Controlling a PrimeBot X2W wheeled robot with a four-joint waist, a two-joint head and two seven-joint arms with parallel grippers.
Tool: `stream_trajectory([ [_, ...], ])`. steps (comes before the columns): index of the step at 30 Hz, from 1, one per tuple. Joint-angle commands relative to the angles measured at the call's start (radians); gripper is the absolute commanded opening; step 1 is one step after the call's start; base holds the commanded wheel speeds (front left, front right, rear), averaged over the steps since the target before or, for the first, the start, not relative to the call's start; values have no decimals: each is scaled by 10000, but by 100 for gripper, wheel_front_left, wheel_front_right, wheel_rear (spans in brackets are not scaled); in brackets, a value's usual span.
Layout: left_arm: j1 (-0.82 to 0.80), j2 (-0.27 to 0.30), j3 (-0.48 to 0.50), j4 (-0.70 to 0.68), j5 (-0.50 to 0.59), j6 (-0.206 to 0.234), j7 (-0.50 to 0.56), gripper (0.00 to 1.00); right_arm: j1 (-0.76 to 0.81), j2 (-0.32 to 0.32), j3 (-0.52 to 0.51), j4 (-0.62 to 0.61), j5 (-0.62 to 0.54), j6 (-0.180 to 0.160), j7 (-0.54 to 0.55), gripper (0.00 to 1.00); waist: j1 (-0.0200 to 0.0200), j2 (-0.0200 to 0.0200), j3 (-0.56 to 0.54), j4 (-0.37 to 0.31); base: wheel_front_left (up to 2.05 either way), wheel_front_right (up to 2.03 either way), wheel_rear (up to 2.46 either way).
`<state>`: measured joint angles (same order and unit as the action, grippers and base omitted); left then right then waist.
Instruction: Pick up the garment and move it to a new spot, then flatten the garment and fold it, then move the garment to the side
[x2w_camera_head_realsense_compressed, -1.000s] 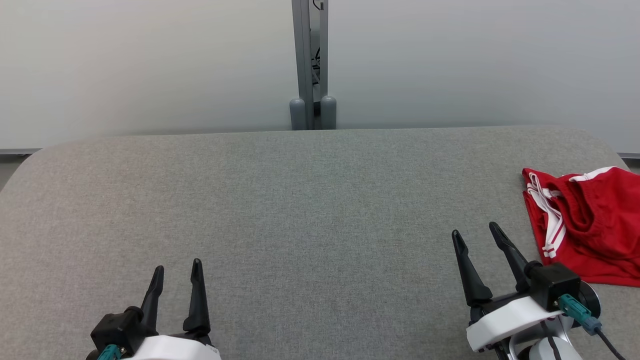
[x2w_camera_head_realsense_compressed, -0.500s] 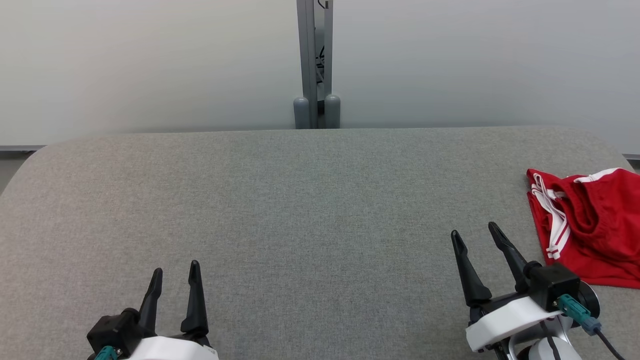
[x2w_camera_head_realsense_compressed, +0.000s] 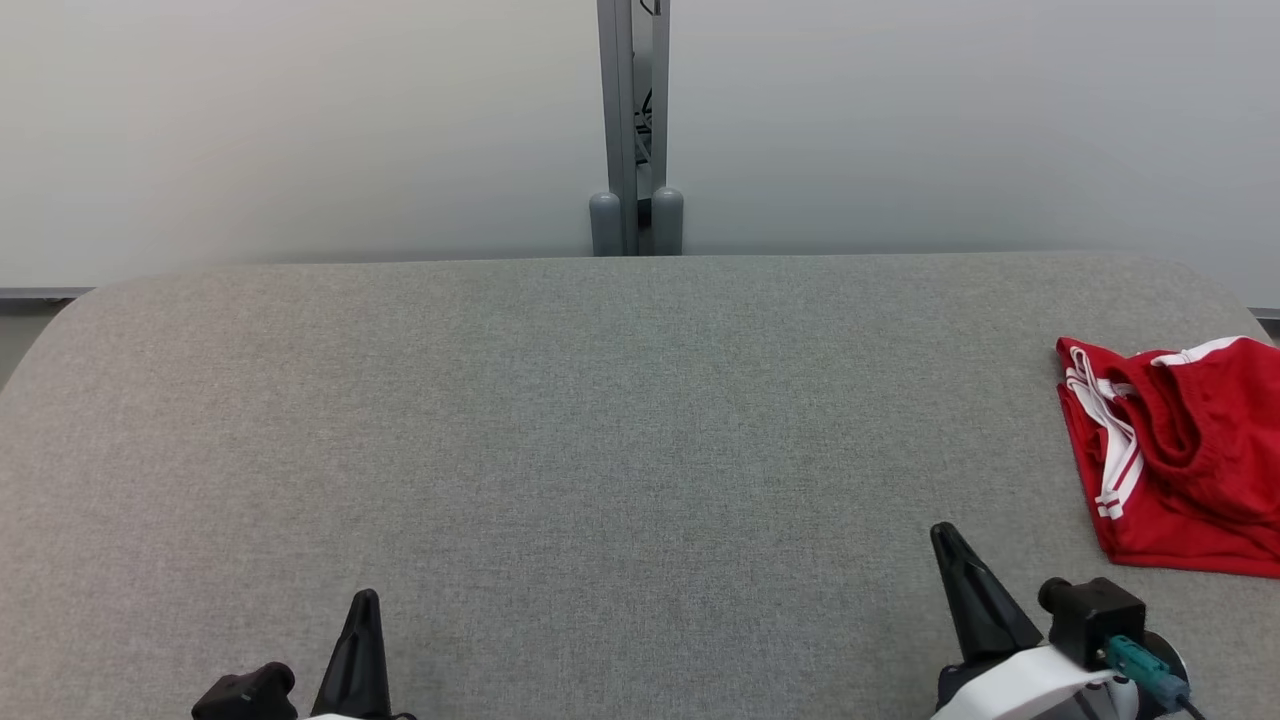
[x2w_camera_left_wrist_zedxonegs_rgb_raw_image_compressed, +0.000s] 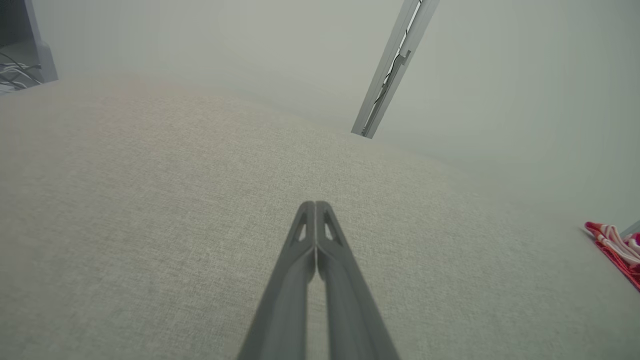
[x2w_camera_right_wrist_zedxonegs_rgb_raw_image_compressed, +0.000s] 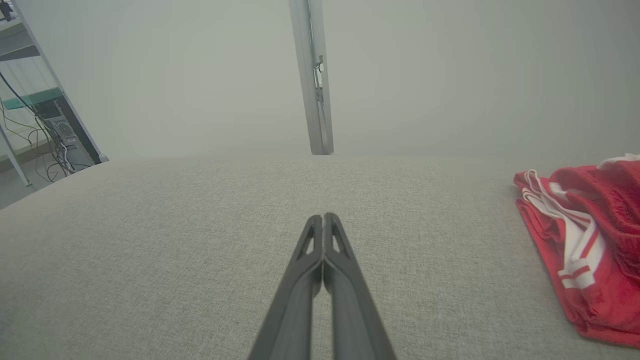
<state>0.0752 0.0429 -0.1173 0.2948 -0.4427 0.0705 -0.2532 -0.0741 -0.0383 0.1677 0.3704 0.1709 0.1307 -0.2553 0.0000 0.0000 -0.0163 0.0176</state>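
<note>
One crumpled, white-striped red garment (x2w_camera_head_realsense_compressed: 1180, 460) lies on one grey woven bench (x2w_camera_head_realsense_compressed: 600, 420). Left of it, two tapered tools, left tool (x2w_camera_head_realsense_compressed: 364, 597) and right tool (x2w_camera_head_realsense_compressed: 944, 531), are both pressed together.

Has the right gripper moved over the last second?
Yes. Against the red garment, which stayed put, the right gripper has drawn back toward the robot: its tip was level with the garment's middle, now nearer its front hem. Fingers shut.

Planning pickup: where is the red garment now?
In the head view, the red garment with white stripes lies at the grey fabric table's right edge, forward and right of the right gripper.
</note>
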Motion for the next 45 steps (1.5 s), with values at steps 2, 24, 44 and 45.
stream_trajectory([
  [2, -301, 10, -83, -121, -671, -112, 72, 0, -145, -46, -381, -231, 773, 0, 277, 0, 0, 0, 5, -6, 0, 0, 0],
  [24, -1231, 31, -668, 178, -3948, -646, 368, 0, 87, -93, -2142, -774, 4517, 0, 1816, 0, 0, 0, 38, -36, 0, 0, 0],
  [44, -1898, 47, -1083, 330, -6405, -1039, 610, 0, 270, -130, -3488, -1181, 7340, 1, 2987, 0, 0, 0, 70, -65, 0, 0, 0],
  [45, -1925, 48, -1101, 337, -6519, -1060, 623, 0, 272, -132, -3545, -1198, 7466, 1, 3043, 0, 0, 0, 72, -67, 0, 0, 0],
])
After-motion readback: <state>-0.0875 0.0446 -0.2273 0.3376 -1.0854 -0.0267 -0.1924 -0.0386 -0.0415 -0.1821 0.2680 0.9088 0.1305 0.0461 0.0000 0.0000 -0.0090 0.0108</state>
